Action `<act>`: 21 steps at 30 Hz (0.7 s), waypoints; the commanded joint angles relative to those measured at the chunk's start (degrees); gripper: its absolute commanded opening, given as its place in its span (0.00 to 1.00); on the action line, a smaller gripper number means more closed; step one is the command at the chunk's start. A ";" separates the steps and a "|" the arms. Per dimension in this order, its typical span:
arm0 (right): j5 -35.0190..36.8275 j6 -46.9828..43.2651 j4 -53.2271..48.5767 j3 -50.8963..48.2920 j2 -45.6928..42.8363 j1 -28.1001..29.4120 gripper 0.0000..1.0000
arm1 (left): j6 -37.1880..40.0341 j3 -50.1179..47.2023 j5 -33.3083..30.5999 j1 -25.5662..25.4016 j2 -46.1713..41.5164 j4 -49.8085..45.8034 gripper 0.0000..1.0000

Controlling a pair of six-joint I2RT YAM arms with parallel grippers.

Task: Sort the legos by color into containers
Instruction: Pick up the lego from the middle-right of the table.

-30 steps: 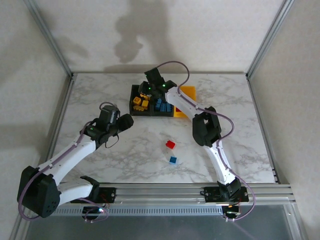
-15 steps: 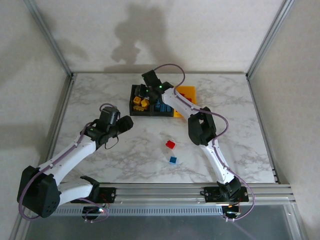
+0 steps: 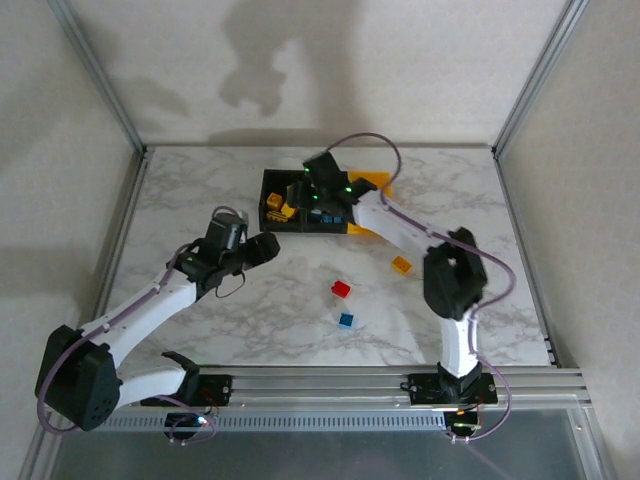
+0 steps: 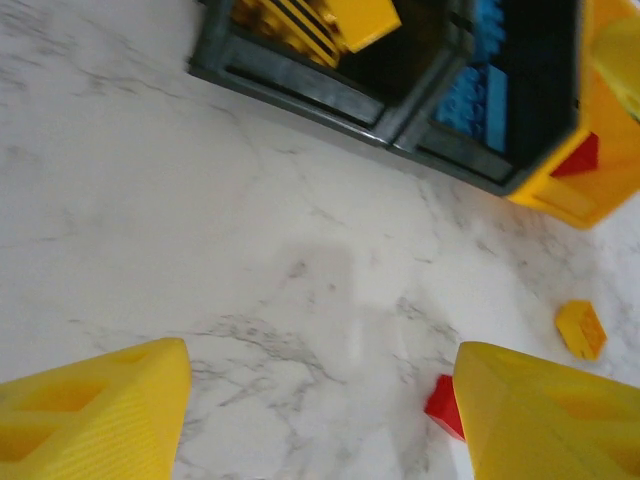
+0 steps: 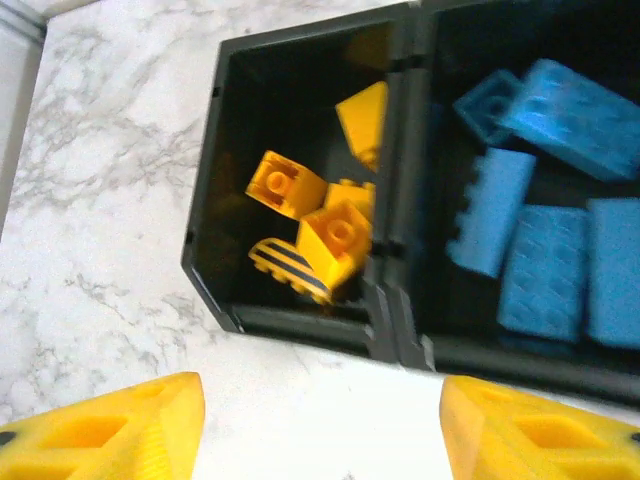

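The containers (image 3: 270, 185) stand at the back middle of the table: a black bin with yellow legos (image 5: 310, 225), a black bin with blue legos (image 5: 550, 250) and a yellow-orange bin (image 4: 600, 170) with a red lego (image 4: 585, 158) in it. My right gripper (image 3: 303, 195) hovers open and empty over the front wall of the black bins (image 5: 400, 335). My left gripper (image 3: 268, 247) is open and empty above the bare table, left of the loose legos. A red lego (image 3: 341, 289), a blue lego (image 3: 346, 320) and an orange lego (image 3: 401, 265) lie loose on the table. In the left wrist view the red lego (image 4: 443, 408) lies just beside my right-hand finger (image 4: 550, 410).
Metal frame posts and white walls close in the marble table (image 3: 200, 190) on three sides. The right arm's elbow (image 3: 455, 280) hangs over the table's right half. The rail with the arm bases (image 3: 330, 385) runs along the near edge.
My right gripper has opened over the bins, and its elbow has swung right, uncovering an orange lego on the table. My left gripper has edged right, toward the loose legos.
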 commanded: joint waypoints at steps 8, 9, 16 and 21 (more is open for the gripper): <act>8.51 7.67 -3.43 -30.38 -22.36 -6.55 0.78 | 1.30 7.23 3.16 -7.35 8.85 5.06 0.70; 9.00 8.19 -4.32 -31.78 -23.45 -7.13 0.81 | 1.38 7.65 3.29 -7.64 9.51 5.19 0.70; 11.16 11.60 -6.66 -39.29 -26.27 -11.76 0.90 | 1.65 9.88 3.96 -9.92 13.39 6.12 0.70; 12.25 13.45 -5.33 -41.48 -24.33 -13.11 0.92 | 1.74 10.00 3.68 -10.63 13.78 5.85 0.70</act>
